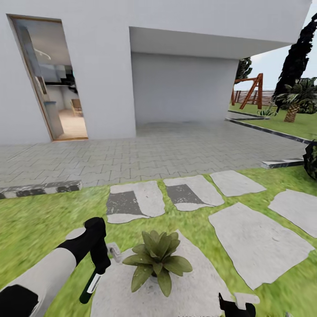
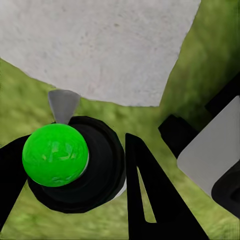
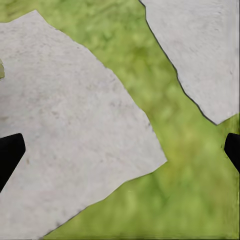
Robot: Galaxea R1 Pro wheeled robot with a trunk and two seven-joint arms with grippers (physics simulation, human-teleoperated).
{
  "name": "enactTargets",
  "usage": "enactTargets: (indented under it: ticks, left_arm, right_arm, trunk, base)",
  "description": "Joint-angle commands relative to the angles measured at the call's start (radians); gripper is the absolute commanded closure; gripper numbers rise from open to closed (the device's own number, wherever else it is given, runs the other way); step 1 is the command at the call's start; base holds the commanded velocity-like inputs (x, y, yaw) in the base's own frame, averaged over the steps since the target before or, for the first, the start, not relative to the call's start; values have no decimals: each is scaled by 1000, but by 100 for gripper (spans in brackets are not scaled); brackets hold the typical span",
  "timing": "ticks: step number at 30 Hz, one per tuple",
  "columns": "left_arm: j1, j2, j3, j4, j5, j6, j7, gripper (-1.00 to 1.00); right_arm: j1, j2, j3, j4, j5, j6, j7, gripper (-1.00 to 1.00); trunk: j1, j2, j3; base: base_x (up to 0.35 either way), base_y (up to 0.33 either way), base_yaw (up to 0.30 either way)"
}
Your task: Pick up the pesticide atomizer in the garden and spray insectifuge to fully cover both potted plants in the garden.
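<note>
Nearest the head camera, at the lower left, the left arm (image 1: 39, 273) reaches in, white sleeve then black wrist. Its claw (image 1: 100, 259) is closed around the atomizer (image 1: 90, 286). The bottle hangs below the claw, its long axis near upright and slightly tilted, base toward the lower left, pale trigger head (image 1: 114, 252) pointing right at the plant (image 1: 157, 260). The plant sits at lower centre on a grey stone (image 1: 193, 286), just right of the bottle. The right claw (image 1: 235, 306) shows at the bottom edge; how far open cannot be told here. Lawn (image 1: 39, 220) with more stepping stones fills the middle, then grey paving, a white house with an open doorway at upper left, and a palm and swing frame at right.

Left wrist view: the bottle's round bright green top (image 2: 55, 155) faces the camera at lower left, clamped between black fingers (image 2: 150, 195), above grass and a stone (image 2: 100, 45).

Right wrist view: two black fingertips (image 3: 10, 155) sit at opposite edges, wide apart, holding nothing, over stones (image 3: 65, 140) and grass (image 3: 185, 165).
</note>
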Motion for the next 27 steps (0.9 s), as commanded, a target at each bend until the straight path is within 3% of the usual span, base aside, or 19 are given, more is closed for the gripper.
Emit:
enactTargets:
  ticks: [1, 16, 21, 27]
  left_arm:
    - [0, 0, -4, -2, -5, 10, -8, 100]
    - [-3, -13, -4, -4, -4, 12, -10, 100]
    - [2, -10, -38, -2, -5, 12, -8, 100]
    - [19, -2, -42, -1, -3, 10, -4, 100]
  right_arm:
    - [-1, 0, 1, 1, -9, -4, 3, -100]
    - [0, -1, 1, 1, -8, -4, 4, -100]
    - [-1, -1, 1, 1, -9, -4, 3, -100]
    - [0, -1, 1, 1, -9, -4, 3, -100]
  trunk:
    - [0, 0, -1]
    - [0, 0, -1]
    - [0, 0, -1]
    - [0, 0, -4]
  base:
    - [0, 0, -285]
    - [123, 117, -37]
    - [7, 7, 0]
    - [0, 0, -59]
